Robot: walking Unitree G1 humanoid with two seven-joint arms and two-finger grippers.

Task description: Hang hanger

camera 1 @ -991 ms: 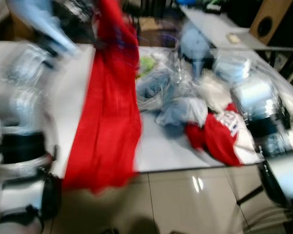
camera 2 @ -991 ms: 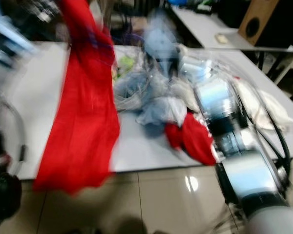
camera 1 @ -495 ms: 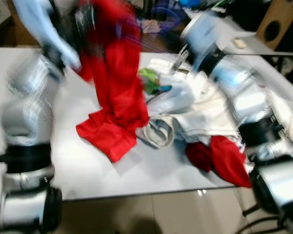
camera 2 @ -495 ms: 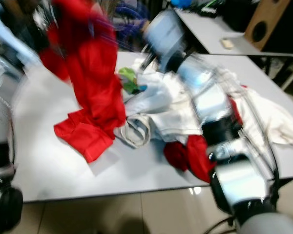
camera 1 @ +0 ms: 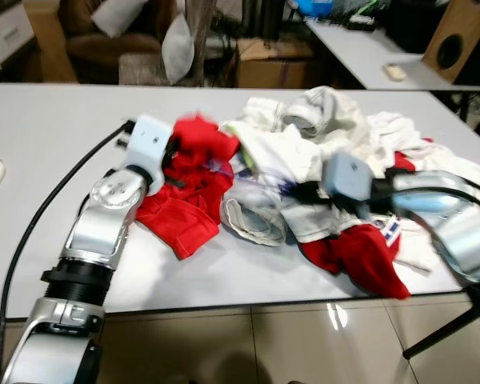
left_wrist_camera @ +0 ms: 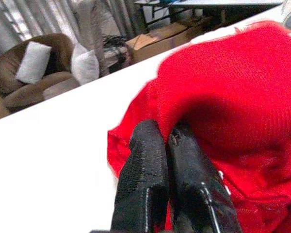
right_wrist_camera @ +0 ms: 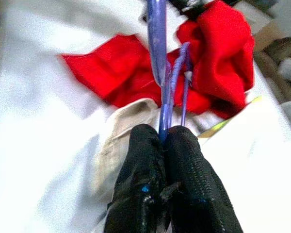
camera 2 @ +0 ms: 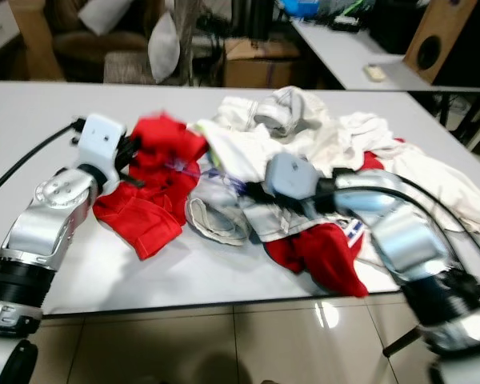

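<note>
A red garment [camera 1: 184,204] lies crumpled on the white table [camera 1: 48,128], left of a heap of clothes. My left gripper [camera 1: 174,154] rests low on the garment's top fold, and in the left wrist view its fingers [left_wrist_camera: 145,160] are shut on the red cloth [left_wrist_camera: 242,87]. My right gripper [camera 1: 294,192] reaches in from the right, low over the heap. In the right wrist view it [right_wrist_camera: 164,133] is shut on the thin purple-blue hanger [right_wrist_camera: 157,43], which runs from the fingertips into the red garment.
White clothes [camera 1: 320,120] are heaped at the table's middle and right, with another red cloth [camera 1: 364,256] at the front edge. A second table with a wooden speaker [camera 1: 456,36] stands behind on the right. A sofa with cushions [camera 1: 104,40] and a cardboard box [camera 1: 264,60] stand behind.
The left gripper held the red garment high, hanging long; it has come down and the garment now lies bunched on the table. The right arm has swung in low. The camera shifted too.
</note>
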